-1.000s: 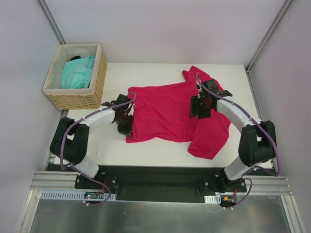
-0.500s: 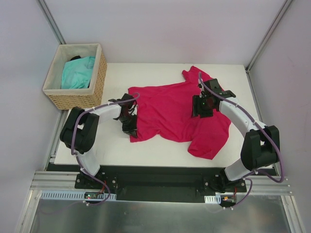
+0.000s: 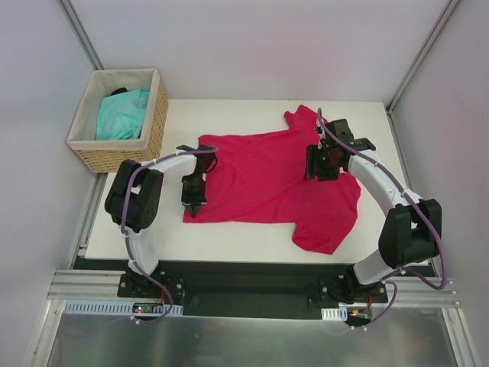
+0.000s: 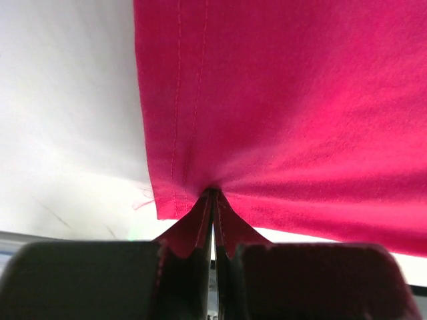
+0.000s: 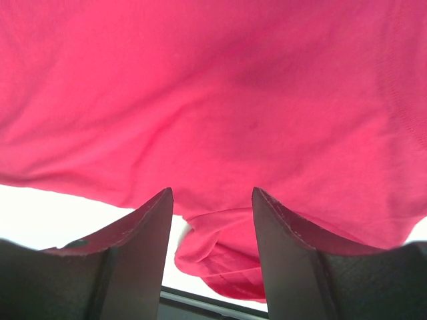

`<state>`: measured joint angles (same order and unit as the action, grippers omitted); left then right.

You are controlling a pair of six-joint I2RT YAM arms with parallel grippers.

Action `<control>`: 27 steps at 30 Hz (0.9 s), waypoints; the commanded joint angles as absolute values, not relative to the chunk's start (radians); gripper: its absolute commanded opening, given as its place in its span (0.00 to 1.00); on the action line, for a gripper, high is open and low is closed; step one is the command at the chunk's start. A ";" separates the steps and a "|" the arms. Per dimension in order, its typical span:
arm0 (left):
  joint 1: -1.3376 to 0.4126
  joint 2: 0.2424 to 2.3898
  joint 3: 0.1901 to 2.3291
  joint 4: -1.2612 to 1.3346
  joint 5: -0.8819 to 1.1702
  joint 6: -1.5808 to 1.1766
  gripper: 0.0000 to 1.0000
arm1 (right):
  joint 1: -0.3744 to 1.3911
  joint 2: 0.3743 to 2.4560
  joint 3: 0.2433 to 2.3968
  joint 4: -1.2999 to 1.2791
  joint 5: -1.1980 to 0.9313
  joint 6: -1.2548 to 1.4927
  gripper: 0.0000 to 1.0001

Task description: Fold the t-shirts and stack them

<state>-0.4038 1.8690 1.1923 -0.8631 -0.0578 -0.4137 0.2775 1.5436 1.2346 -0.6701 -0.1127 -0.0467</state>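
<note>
A crimson-pink t-shirt (image 3: 267,180) lies spread across the white table, one sleeve bunched at the back (image 3: 302,118) and a fold hanging toward the front right (image 3: 328,222). My left gripper (image 3: 192,209) is shut on the shirt's near-left hem corner (image 4: 213,200), the fabric pinched between its fingers. Over the shirt's right part my right gripper (image 3: 322,170) stands open, with nothing between its fingers (image 5: 143,233), only cloth below (image 5: 220,107). The turquoise t-shirt (image 3: 122,113) lies crumpled in the basket.
The woven wicker basket (image 3: 145,149) stands at the table's back left corner. White walls and metal frame posts (image 3: 424,53) close in the table. A black rail (image 3: 244,279) holding both arm bases runs along the near edge.
My left gripper has pulled the hem corner leftward, flattening the shirt's left side. The right gripper drifted slightly back and to the right, still open.
</note>
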 commanded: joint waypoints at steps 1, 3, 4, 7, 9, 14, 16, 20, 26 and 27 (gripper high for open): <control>-0.393 1.902 1.221 -0.928 -0.130 -0.414 0.00 | 0.264 1.509 1.292 -0.695 -0.110 -0.061 0.54; -0.393 1.901 1.221 -0.927 -0.121 -0.414 0.00 | 0.259 1.506 1.292 -0.698 -0.112 -0.063 0.54; -0.393 1.899 1.220 -0.927 -0.120 -0.414 0.00 | 0.259 1.505 1.290 -0.696 -0.113 -0.063 0.54; -0.391 1.899 1.216 -0.930 -0.129 -0.419 0.00 | 0.255 1.503 1.285 -0.696 -0.112 -0.064 0.54; -0.391 1.902 1.218 -0.933 -0.130 -0.428 0.00 | 0.255 1.503 1.285 -0.698 -0.114 -0.063 0.54; -0.390 1.904 1.233 -0.943 -0.117 -0.474 0.00 | 0.255 1.511 1.296 -0.701 -0.110 -0.063 0.54; -0.390 1.898 1.249 -0.949 -0.132 -0.483 0.00 | 0.255 1.511 1.299 -0.701 -0.109 -0.063 0.54; -0.380 1.905 1.287 -0.988 -0.159 -0.502 0.00 | 0.252 1.502 1.295 -0.707 -0.098 -0.066 0.54; -0.377 1.890 1.319 -1.009 -0.176 -0.531 0.00 | 0.242 1.488 1.289 -0.726 -0.086 -0.066 0.54; -0.377 1.879 1.328 -1.008 -0.172 -0.529 0.00 | 0.242 1.486 1.287 -0.724 -0.084 -0.067 0.54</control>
